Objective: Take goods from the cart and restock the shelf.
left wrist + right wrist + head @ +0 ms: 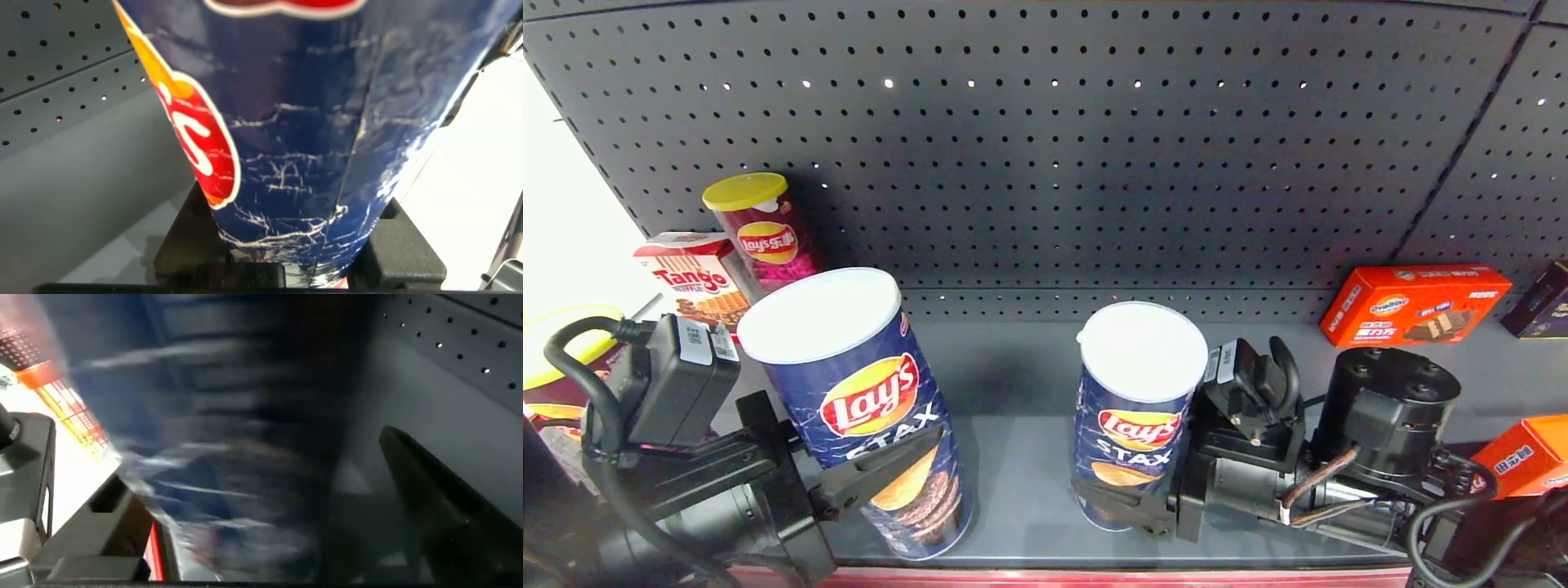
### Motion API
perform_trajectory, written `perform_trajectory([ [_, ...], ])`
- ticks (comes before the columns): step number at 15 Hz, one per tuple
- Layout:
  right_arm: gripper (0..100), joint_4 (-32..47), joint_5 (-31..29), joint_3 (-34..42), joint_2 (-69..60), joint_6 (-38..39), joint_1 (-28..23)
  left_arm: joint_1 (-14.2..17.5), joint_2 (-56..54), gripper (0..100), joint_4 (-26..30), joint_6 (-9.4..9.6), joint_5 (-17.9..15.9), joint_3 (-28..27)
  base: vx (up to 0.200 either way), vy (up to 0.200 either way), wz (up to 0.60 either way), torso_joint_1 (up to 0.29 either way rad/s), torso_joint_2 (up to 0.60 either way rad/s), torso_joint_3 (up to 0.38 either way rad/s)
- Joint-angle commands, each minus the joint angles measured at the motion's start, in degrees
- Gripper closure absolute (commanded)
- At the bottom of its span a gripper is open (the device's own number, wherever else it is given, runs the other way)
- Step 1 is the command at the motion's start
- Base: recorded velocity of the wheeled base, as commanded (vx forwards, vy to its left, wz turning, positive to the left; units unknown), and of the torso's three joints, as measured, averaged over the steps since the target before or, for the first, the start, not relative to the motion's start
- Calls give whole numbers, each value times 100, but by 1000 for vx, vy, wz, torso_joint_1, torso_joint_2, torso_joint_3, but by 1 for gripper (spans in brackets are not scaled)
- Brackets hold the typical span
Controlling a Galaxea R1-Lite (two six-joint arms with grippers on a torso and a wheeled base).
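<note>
Front left of the grey metal shelf (1029, 482): left end effector (882, 478) was clamped round a tall blue cylindrical crisp can with white lid (858, 408), held tilted; right end effector (1123, 502) sat astride a matching blue can (1135, 408), upright mid-shelf; its jaws were open, not gripping.

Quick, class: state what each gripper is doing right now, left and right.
Left gripper: shut on the larger blue can.
Right gripper: around the smaller blue can; open, not gripping.
</note>
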Motion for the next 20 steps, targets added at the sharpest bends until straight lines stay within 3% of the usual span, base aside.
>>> perform_trajectory([
  [1,0,-2,-1,213,-285,5,-22,-2,6,100,-2,-5,-2,2,0,0,0,0,0,0],
  [7,0,42,-19,1075,-1682,22,-66,-2,-3,100,-2,-5,7,11,0,0,0,0,0,0],
  [12,0,262,-19,1989,-3159,31,-567,-2,-12,100,-2,4,7,11,0,0,0,0,0,0],
  [15,0,772,-203,2252,-4012,49,-1051,-2,-3,100,-20,4,16,-24,0,0,0,0,0,0],
  [18,0,1809,-1170,2472,-5268,295,-1068,-2,-12,100,-46,4,25,-15,0,0,0,0,0,0],
  [20,0,2978,-1662,2727,-6516,347,-1095,-11,-12,100,-64,4,16,-59,0,0,0,0,0,0],
])
